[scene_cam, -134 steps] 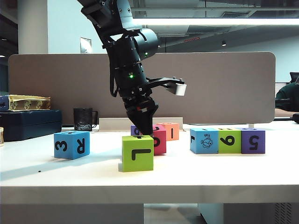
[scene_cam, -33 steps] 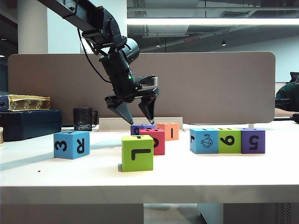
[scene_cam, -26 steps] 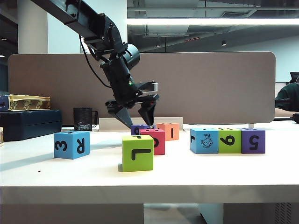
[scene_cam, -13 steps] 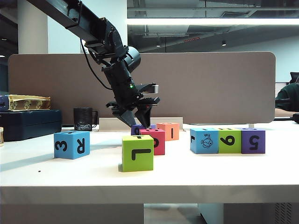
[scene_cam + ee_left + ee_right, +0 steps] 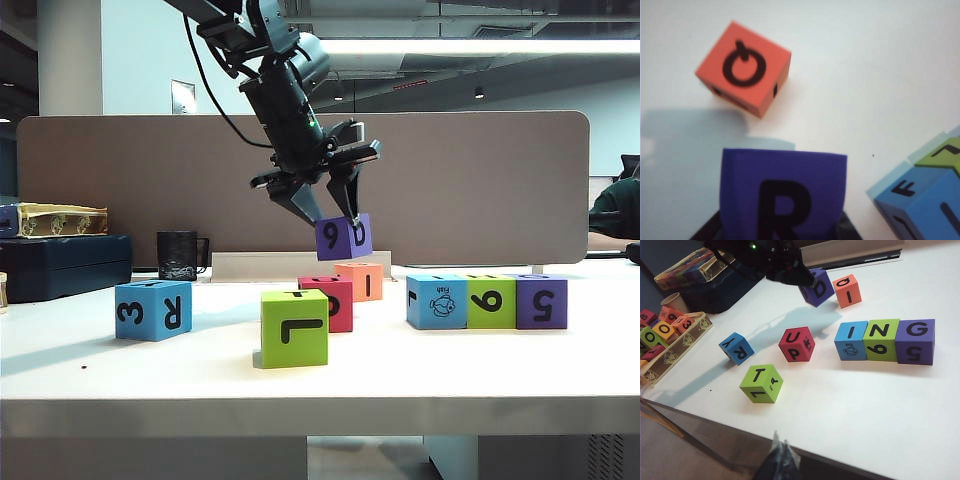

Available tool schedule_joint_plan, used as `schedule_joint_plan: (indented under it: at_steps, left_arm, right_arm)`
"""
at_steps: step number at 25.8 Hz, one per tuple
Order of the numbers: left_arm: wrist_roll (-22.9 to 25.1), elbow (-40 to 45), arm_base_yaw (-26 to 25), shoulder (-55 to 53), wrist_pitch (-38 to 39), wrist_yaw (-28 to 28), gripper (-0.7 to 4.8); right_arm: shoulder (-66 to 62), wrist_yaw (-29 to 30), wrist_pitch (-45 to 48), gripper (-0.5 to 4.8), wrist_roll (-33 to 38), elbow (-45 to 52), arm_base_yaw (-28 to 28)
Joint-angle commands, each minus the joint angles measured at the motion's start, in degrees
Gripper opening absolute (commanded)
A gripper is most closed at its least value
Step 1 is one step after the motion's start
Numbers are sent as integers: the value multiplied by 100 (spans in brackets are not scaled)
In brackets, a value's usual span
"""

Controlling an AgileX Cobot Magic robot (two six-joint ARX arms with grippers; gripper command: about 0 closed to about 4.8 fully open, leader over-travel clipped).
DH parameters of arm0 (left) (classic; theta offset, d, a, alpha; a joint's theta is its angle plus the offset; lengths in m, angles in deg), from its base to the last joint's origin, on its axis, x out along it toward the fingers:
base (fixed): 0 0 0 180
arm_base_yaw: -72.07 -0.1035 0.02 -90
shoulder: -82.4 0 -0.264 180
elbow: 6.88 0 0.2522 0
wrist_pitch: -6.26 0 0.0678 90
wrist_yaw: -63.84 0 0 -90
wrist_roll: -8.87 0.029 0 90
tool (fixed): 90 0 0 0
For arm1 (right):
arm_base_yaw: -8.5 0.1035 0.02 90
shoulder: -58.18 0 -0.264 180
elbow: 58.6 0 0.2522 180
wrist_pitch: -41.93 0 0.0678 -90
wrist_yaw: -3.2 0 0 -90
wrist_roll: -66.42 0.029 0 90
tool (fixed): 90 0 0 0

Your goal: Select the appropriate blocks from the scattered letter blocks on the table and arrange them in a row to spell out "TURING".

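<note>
The left gripper (image 5: 331, 208) is clamped on a matte purple letter cube (image 5: 343, 237) (R on its top face), held clear above the white table (image 5: 420, 380). Next it must set down beside the blue I block (image 5: 851, 339). The right gripper (image 5: 781, 450), pressed together, hangs off the table's front edge.

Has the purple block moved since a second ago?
Yes. The left gripper has lifted the purple block off the table; it now hangs above the orange block.
</note>
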Motion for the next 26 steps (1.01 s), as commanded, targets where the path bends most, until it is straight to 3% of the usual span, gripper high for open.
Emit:
schedule_joint_plan:
  at_steps: [1,4,16,18,21,26]
  left_arm:
    - [-651,-9,103,63,433,15,209]
    - [-953,-9,297,63,699,15,209]
    - [-1248,-9,686,61,1213,153,209]
    - [-1244,-9,691,61,1220,175,209]
    - [-1200,-9,671,61,1198,640,209]
    - [-1178,-11,673,63,905,643,209]
  right_arm:
    - [-9,-2,98,-1,-13,-33,-2]
    - [-9,-2,98,-1,-13,-33,-2]
    - [-9,20,94,-1,-13,-33,-2]
    - [-9,20,94,-1,-15,-33,-2]
    - [-9,20,96,-1,-13,-33,-2]
    - [-7,20,94,-1,-15,-33,-2]
